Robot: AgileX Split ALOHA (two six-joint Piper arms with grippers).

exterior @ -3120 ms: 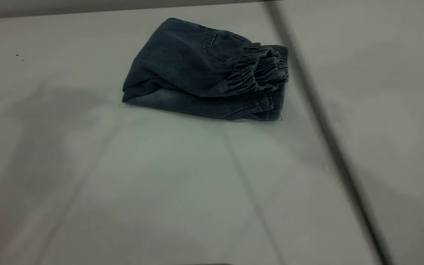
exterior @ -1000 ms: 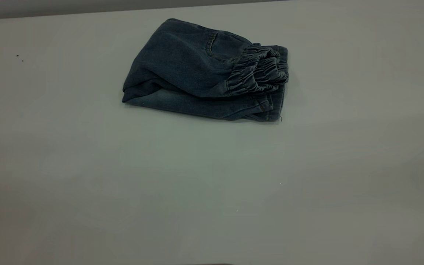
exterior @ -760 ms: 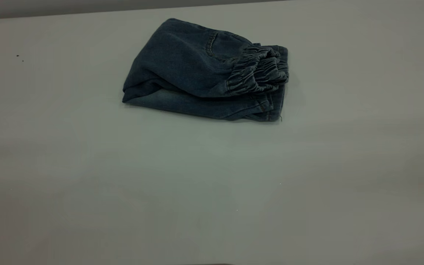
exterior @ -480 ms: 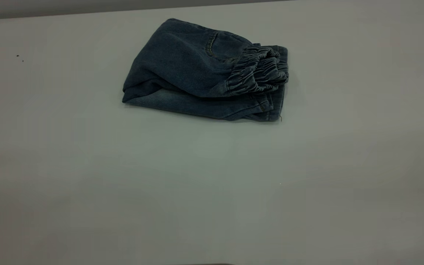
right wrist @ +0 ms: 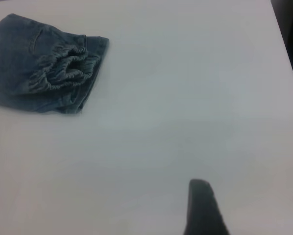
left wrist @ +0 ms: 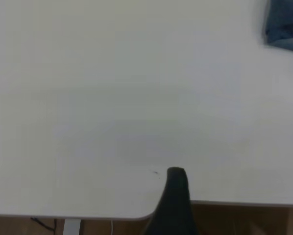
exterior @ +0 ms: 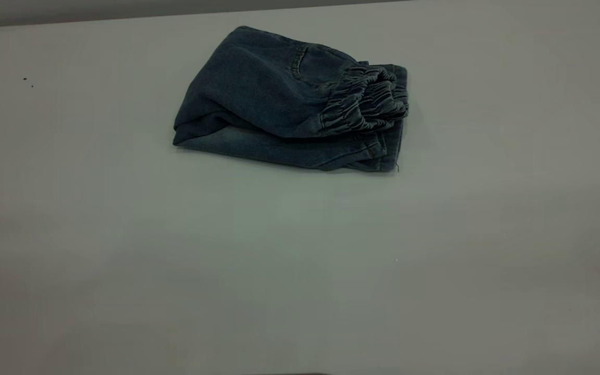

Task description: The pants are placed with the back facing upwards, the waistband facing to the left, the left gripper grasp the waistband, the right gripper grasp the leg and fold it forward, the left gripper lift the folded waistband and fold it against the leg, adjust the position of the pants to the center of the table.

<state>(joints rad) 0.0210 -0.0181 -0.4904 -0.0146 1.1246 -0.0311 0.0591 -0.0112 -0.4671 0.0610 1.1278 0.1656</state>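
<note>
Lying folded, pants (exterior: 289, 101) sit well apart from both claws.

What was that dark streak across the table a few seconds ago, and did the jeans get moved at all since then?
The blurred dark streak that slanted across the right side of the table about three seconds ago has left the exterior view; what it was cannot be told. The folded pants lie exactly as before, elastic waistband on top toward the right.

Only one dark finger of each claw is seen, left claw (left wrist: 173, 196) and right claw (right wrist: 201, 205); the pants (left wrist: 286, 24) are cut off by the edge.
</note>
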